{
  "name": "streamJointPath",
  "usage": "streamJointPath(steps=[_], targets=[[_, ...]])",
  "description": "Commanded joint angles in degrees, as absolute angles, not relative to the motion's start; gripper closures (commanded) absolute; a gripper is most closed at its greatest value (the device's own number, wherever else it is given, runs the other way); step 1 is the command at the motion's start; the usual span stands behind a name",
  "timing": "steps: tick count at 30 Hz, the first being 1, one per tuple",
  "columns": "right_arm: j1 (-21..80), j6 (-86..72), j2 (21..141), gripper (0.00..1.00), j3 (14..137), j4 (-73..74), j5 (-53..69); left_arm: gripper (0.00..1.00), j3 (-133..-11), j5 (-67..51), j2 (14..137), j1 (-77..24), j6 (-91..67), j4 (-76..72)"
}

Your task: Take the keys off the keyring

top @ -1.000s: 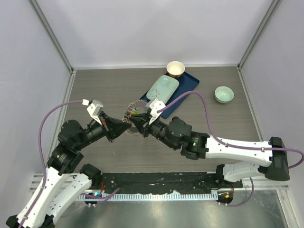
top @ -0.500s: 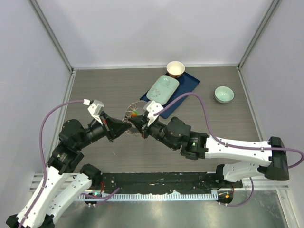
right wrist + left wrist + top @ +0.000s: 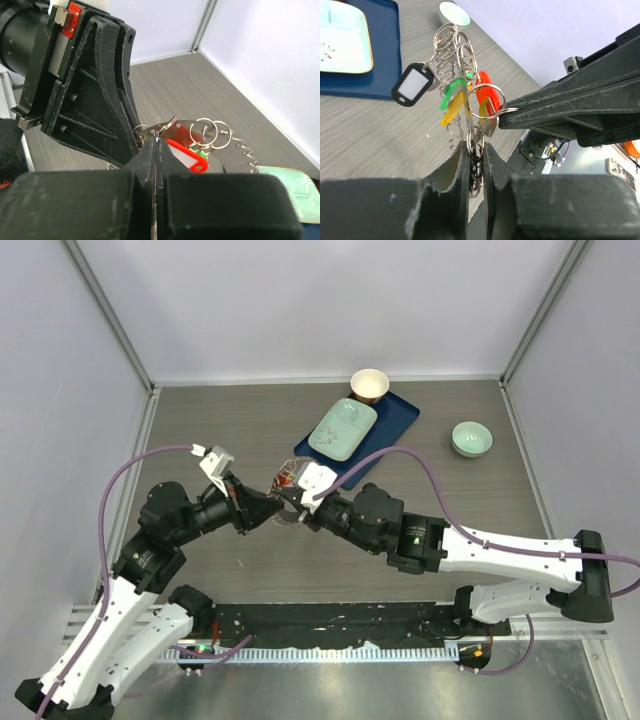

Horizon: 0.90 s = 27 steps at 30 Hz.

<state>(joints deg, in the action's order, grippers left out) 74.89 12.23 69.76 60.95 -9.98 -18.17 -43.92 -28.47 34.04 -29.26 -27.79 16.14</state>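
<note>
Your arms meet tip to tip: left tool [image 3: 476, 150] clamps the keyring [image 3: 454, 60]; right tool [image 3: 156, 145] seemingly pinches a small ring [image 3: 487, 102] beside the red key [image 3: 187, 155].

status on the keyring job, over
Left gripper shut on large grey metal keyring. Right gripper shut on one small silvery ring. Red, green, orange-headed keys not off.

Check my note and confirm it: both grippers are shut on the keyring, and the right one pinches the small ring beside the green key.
Wrong key. The right gripper pinches the small ring beside the red key, as the left wrist view shows. The green key hangs on the far side of it. The rest holds: both grippers are shut on the keyring, the left gripper clamping its lower edge.
</note>
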Motion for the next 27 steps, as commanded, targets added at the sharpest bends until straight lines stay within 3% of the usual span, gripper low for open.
streamJointPath(steps=[1,2,3,5,8,19,27], targets=[[75.23,19.15,66.98,0.99,64.25,-6.42,-15.82,0.78,-44.64,-28.91,34.36,-29.44,-27.07,10.63],[75.23,19.86,66.54,0.99,64.16,-6.16,-15.99,0.62,-45.00,-29.00,34.54,-29.44,-27.16,10.98],[75.23,21.43,66.27,0.99,64.25,-5.72,-16.08,0.54,-45.35,-29.00,34.54,-29.44,-26.81,11.51],[75.15,22.58,64.87,0.99,64.25,-4.75,-16.43,0.42,-46.23,-29.09,34.28,-29.44,-24.36,13.44],[74.62,22.68,62.85,0.99,64.07,-3.52,-15.21,0.34,-48.25,-30.05,34.02,-29.44,-18.65,17.74],[73.92,20.13,55.02,0.99,58.97,1.30,-7.30,0.34,-60.28,-33.48,34.19,-29.44,-4.22,32.42],[73.39,19.69,51.68,0.99,61.26,9.58,3.25,0.38,-63.37,-38.57,39.28,-29.44,-3.87,31.73]])
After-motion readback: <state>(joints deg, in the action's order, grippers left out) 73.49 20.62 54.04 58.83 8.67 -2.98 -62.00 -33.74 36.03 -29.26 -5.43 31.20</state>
